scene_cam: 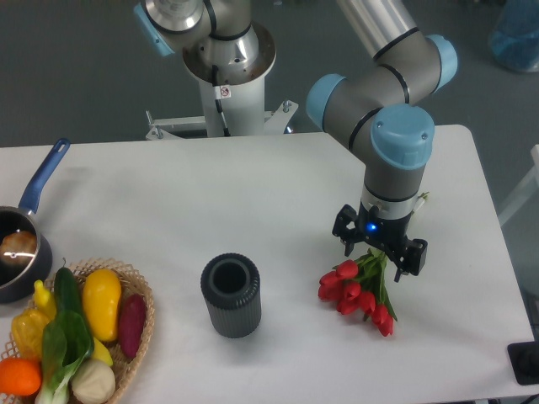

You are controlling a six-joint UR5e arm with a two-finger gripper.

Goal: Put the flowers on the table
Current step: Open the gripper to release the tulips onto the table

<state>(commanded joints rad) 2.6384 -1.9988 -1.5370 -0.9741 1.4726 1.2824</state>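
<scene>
The flowers (355, 291), a bunch of red tulip buds with green stems, lie flat on the white table (253, 202) at its right side. The buds point toward the front edge, and the stems run back under the gripper. My gripper (380, 252) hovers well above the stem end with its two fingers spread wide on either side of the stems. It is open and does not grip them. A green stem tip (422, 199) shows beside the wrist.
A dark ribbed vase (231, 295) stands upright left of the flowers. A wicker basket (135, 290) of vegetables sits at the front left corner. A blue-handled pan (25, 240) is at the left edge. The robot base (227, 59) is behind the table.
</scene>
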